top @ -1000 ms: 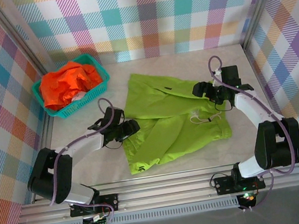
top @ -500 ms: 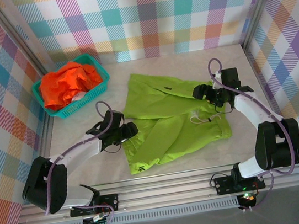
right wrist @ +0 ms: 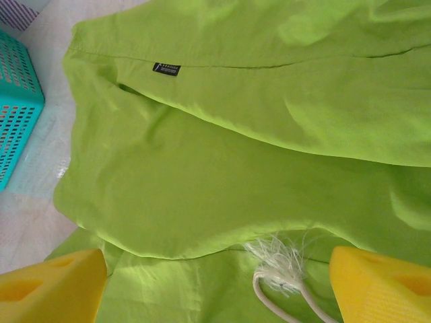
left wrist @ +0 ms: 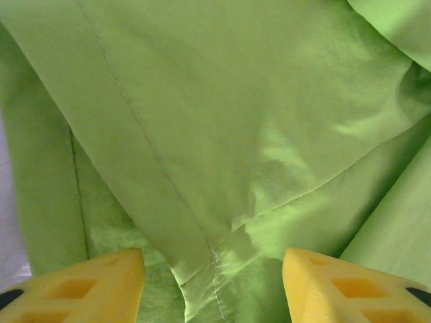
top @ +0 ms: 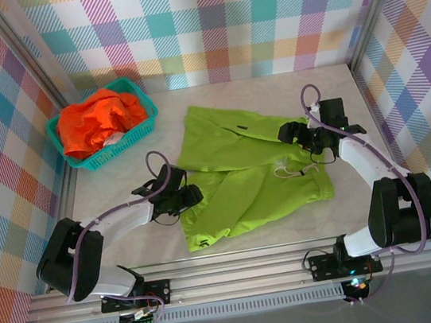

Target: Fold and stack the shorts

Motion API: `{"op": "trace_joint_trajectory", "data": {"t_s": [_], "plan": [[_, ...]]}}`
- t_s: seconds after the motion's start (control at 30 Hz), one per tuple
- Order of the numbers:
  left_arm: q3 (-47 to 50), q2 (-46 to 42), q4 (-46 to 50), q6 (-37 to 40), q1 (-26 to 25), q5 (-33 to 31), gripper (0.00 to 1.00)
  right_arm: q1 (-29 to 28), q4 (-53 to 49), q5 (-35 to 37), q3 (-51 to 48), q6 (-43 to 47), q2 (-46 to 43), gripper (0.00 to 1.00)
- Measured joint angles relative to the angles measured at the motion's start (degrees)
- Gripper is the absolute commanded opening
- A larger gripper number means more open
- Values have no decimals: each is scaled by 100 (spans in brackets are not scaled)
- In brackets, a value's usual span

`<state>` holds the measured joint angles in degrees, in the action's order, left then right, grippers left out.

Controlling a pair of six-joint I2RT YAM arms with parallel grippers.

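Since a second ago your left gripper [top: 194, 194] has slid a little toward the near edge along the left side of the green shorts [top: 250, 177], and its elbow has swung; your right gripper [top: 283, 131] has barely shifted.

You see the green shorts lying rumpled and partly folded over themselves in the middle of the table [top: 214, 93], waist to the right, with the white drawstring [top: 285, 172] loose on top. Your left jaws stand spread, yellow fingers [left wrist: 81, 282] apart just above the cloth with a stitched seam running between them; nothing is pinched. Your right jaws are spread wide too, poised over the upper right of the shorts, the frayed drawstring end [right wrist: 279, 269] lying between the fingers [right wrist: 377, 282] and a small black label [right wrist: 166, 68] farther along the fabric.

At the far left you have the orange shorts [top: 97, 122] heaped in the teal basket [top: 128, 141], well apart from the green pair.
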<state>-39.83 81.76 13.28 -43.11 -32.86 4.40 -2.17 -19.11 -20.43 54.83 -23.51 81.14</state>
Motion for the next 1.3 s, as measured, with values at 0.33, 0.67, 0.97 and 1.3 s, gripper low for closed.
{"op": "trace_joint_trajectory", "data": {"t_s": [0.33, 0.67, 0.97, 1.3], "plan": [[33, 177, -153, -175, -42, 42, 16, -2, 0, 2, -83, 0, 0, 86], [-382, 144, 188, -22, -37, -376, 0, 0, 2, 160, 55, 48, 413, 86], [-1049, 74, 413, 455, 780, -540, 0, 170, -20, 433, 1075, 214, 1574, 85], [-1687, 1097, 356, 951, 1958, -9, 34, 404, -186, 610, 2422, 350, 2975, 85]]}}
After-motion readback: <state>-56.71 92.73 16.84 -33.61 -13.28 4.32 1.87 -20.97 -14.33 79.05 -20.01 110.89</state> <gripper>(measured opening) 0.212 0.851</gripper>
